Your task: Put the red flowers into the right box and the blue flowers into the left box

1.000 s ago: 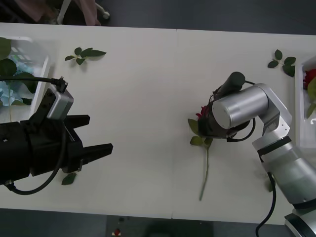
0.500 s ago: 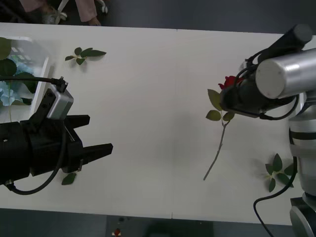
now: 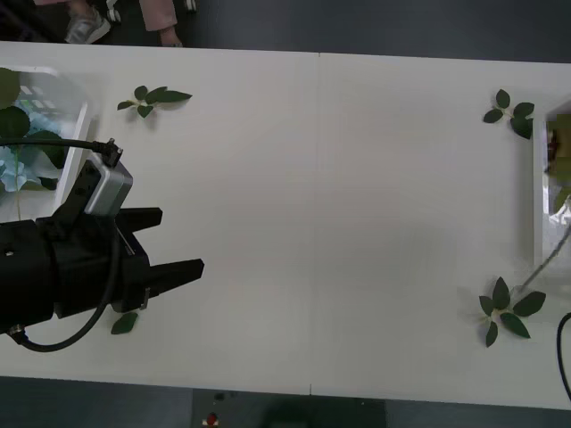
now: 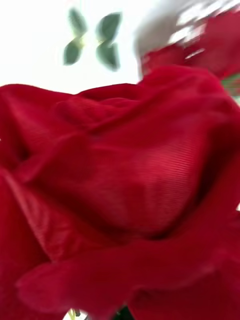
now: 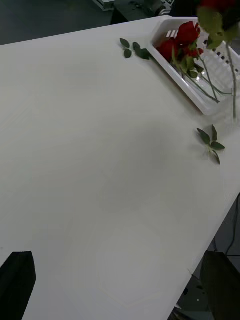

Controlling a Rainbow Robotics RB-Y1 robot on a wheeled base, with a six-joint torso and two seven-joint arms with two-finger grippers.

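Blue flowers (image 3: pixel 12 165) lie in my left box (image 3: pixel 73 120) at the table's (image 3: pixel 321 196) far left edge. Just beside it my left gripper (image 3: pixel 169 242) hovers over the table, fingers spread, holding nothing. A leaf sprig (image 3: pixel 153 96) lies beyond it. Across the table, red roses (image 5: pixel 179 42) rest in my right box (image 5: pixel 200 104), and one rose (image 4: pixel 130 200) hangs above that box, pressed close against my right wrist camera. My right gripper grasps its stem.

White table (image 3: pixel 312 178) with two trays (image 3: pixel 538 192), perhaps four leaf sprigs (image 3: pixel 152 96).
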